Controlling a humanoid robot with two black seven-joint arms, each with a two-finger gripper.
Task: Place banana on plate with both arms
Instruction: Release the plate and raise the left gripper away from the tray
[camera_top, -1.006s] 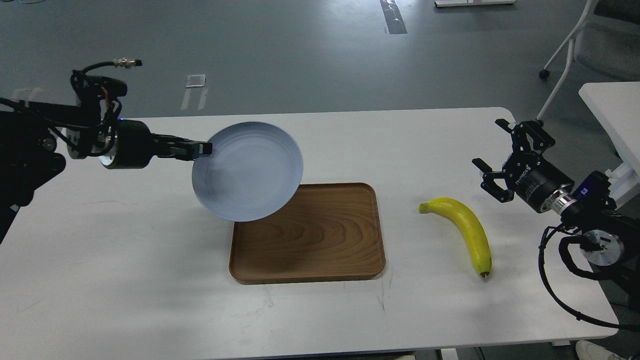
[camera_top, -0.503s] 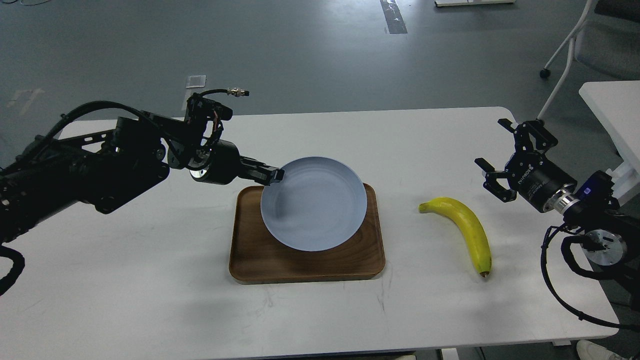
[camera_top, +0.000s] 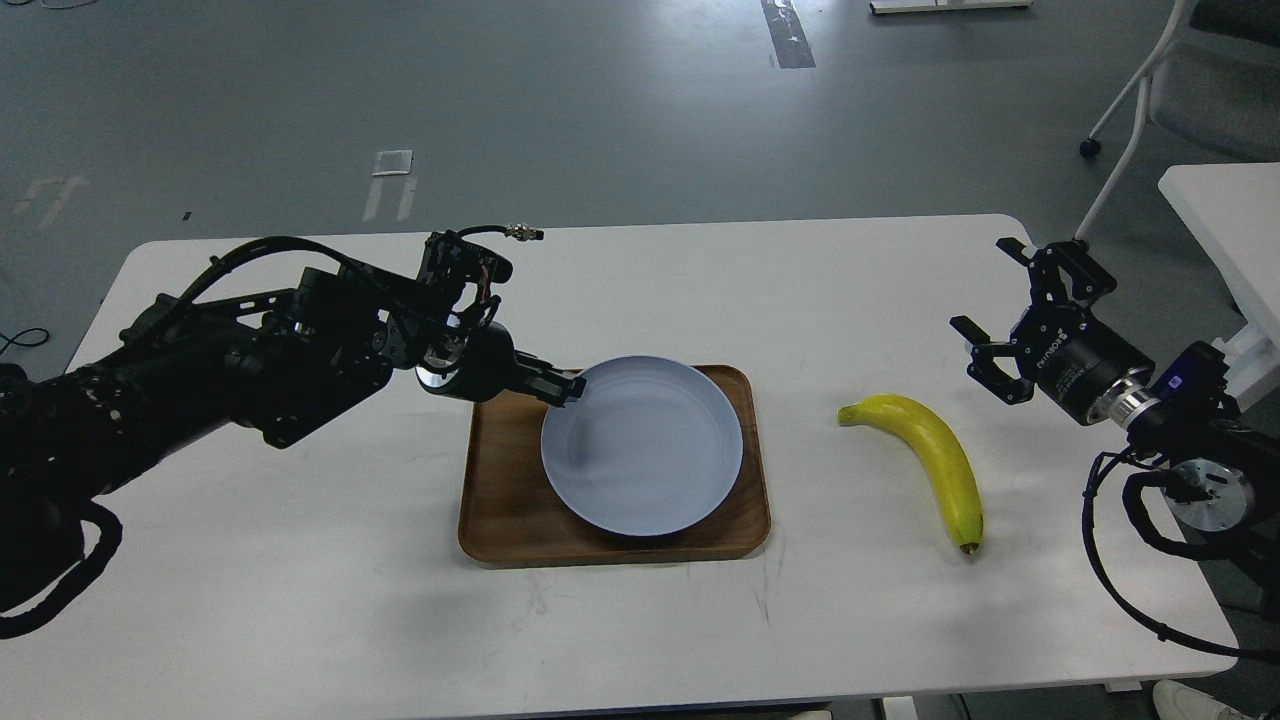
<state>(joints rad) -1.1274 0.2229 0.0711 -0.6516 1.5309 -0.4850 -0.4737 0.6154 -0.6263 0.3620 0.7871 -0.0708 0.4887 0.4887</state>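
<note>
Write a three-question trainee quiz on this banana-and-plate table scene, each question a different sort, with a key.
1. True or false: the banana lies on the plate.
2. Multiple choice: the plate is over A) the bare white table, B) the brown wooden tray, C) the chair.
3. Fill in: the left end effector grips the plate at its ____ .

Key:
1. False. It lies on the table right of the tray, near the open right end effector.
2. B.
3. Rim, on its upper-left edge.
</note>
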